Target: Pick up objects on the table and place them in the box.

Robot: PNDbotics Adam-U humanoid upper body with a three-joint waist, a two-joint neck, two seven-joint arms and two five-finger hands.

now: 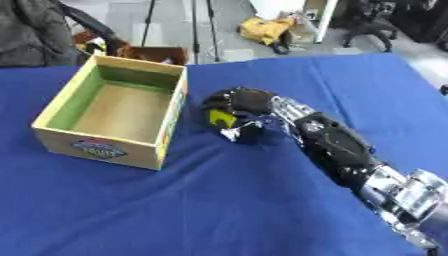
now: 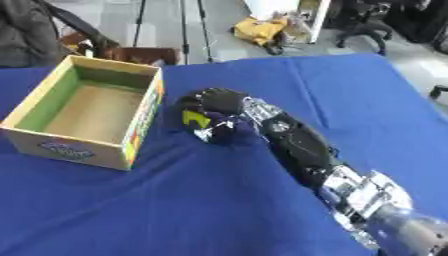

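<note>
My right hand (image 1: pixel 238 106) lies on the blue cloth just right of the open cardboard box (image 1: pixel 54 103), fingers curled round a small yellow thing (image 1: pixel 220 119) that shows between them. The rest of that thing is hidden by the hand. My right arm (image 1: pixel 337 145) runs in from the lower right corner. The box stands upright at the left, its brown floor (image 1: pixel 122 111) bare and its inner walls green. My left hand shows in neither view.
The blue tablecloth (image 1: pixel 219 210) covers the whole table. Beyond the far edge lie a floor with tripod legs, a yellow bag (image 1: pixel 264 29), a brown thing (image 1: pixel 150 52) and an office chair (image 1: pixel 372 25).
</note>
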